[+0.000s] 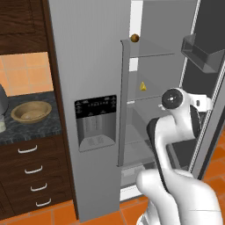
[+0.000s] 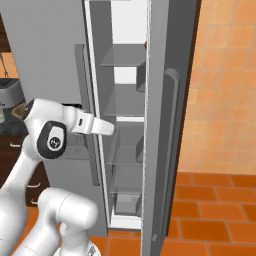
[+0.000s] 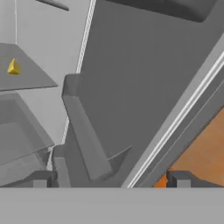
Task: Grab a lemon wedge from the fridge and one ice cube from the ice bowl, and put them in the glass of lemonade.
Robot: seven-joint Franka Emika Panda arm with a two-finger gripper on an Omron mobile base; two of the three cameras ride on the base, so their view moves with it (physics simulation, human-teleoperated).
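The grey fridge (image 1: 88, 66) has its right door (image 2: 167, 125) swung open. A tiny yellow lemon wedge (image 1: 143, 86) lies on a middle glass shelf inside, and it sits at the upper left of the hand view (image 3: 13, 67). My gripper (image 3: 111, 179) is open, its dark tips wide apart with nothing between them. It points at the inner side of the open door, well away from the wedge. My white hand (image 2: 97, 126) reaches in at the fridge opening. The tan ice bowl (image 1: 30, 110) rests on the dark counter to the left. The glass of lemonade is partly in view on the counter, at the far left.
A small brown ball (image 1: 134, 38) sits on the top shelf. Door bins (image 3: 83, 131) jut from the open door close to my gripper. A toaster (image 2: 10, 92) stands on the counter. Drawers (image 1: 30, 171) sit under the counter, above an orange tile floor (image 2: 215, 210).
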